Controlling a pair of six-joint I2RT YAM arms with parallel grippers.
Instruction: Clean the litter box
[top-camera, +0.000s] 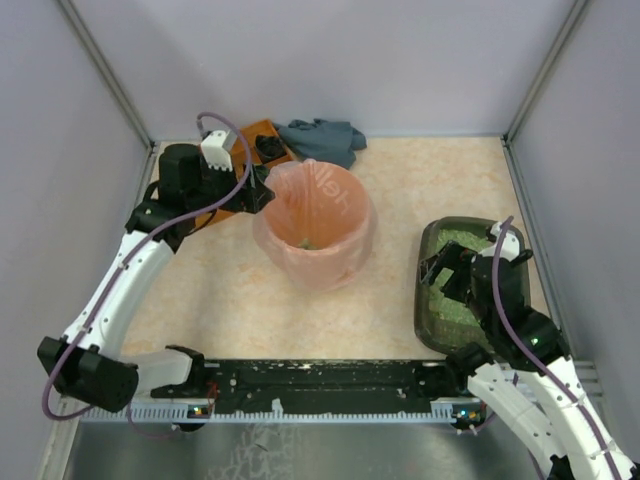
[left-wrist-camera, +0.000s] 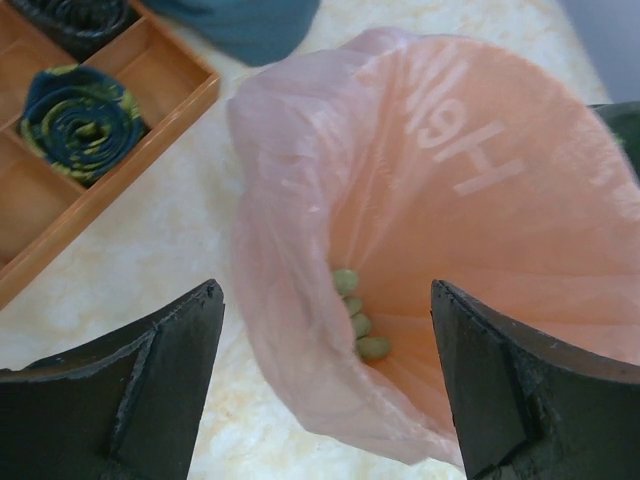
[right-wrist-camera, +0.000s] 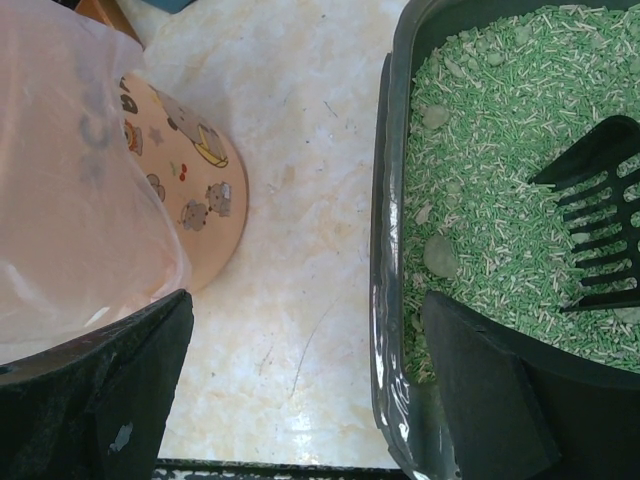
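Note:
The litter box (top-camera: 422, 300) is a dark tray of pale green granules at the table's right, its wall (right-wrist-camera: 385, 250) close in the right wrist view. A black slotted scoop (right-wrist-camera: 595, 215) lies in it, near pale clumps (right-wrist-camera: 440, 255). My right gripper (top-camera: 443, 272) (right-wrist-camera: 308, 300) is open and straddles the box's left wall, with one finger over the granules and nothing held. My left gripper (top-camera: 258, 190) (left-wrist-camera: 327, 295) is open at the left rim of the pink-bagged bin (top-camera: 270, 235) (left-wrist-camera: 470, 150), gripping nothing. Several green clumps (left-wrist-camera: 358, 318) lie inside the bag.
An orange compartmented tray (top-camera: 262, 135) (left-wrist-camera: 150, 80) with rolled socks (left-wrist-camera: 80, 120) stands at the back left, right behind the left arm. A blue-grey cloth (top-camera: 325, 140) lies beside it. The bin's patterned side (right-wrist-camera: 200, 200) stands just left of the litter box.

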